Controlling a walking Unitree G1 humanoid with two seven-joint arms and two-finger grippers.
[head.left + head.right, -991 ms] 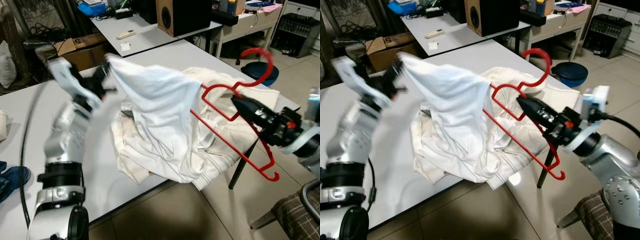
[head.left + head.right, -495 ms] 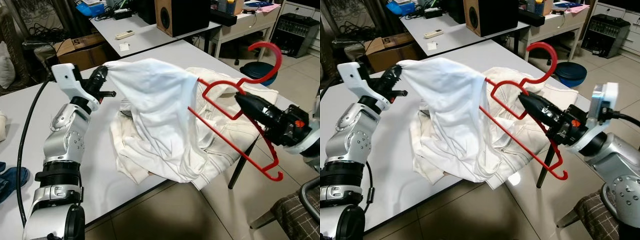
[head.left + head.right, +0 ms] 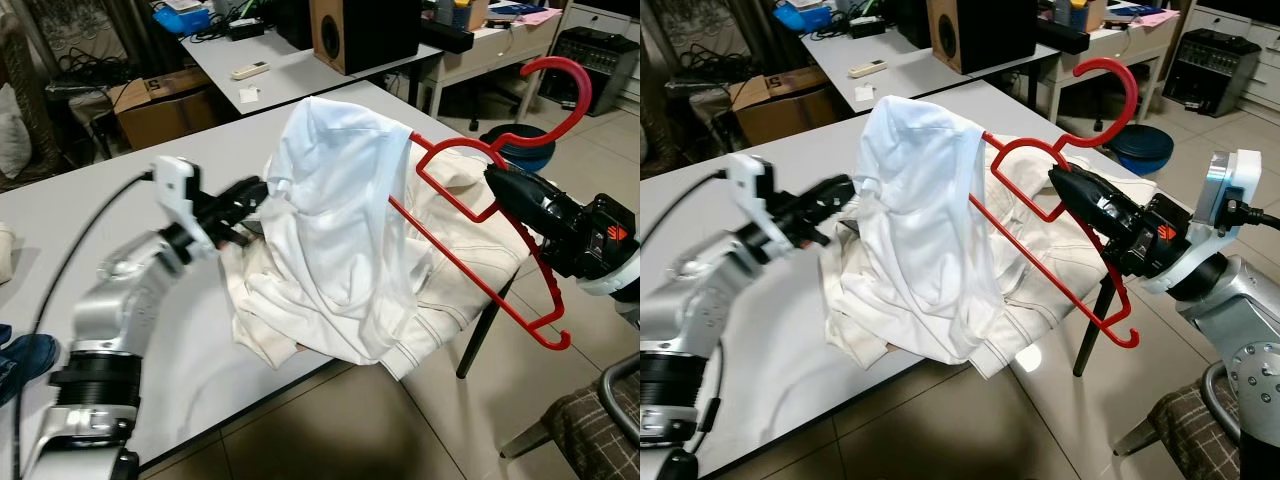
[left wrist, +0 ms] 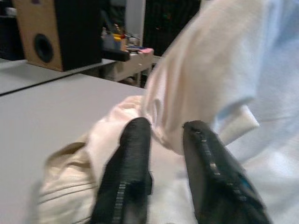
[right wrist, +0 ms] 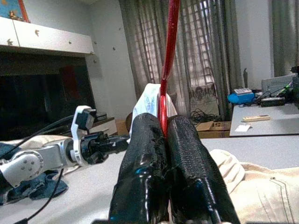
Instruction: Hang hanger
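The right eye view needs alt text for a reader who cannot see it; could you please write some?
The right gripper holds a red hanger with a white shirt draped over one end, above cream clothes heaped on a white table. The left gripper sits beside the shirt.
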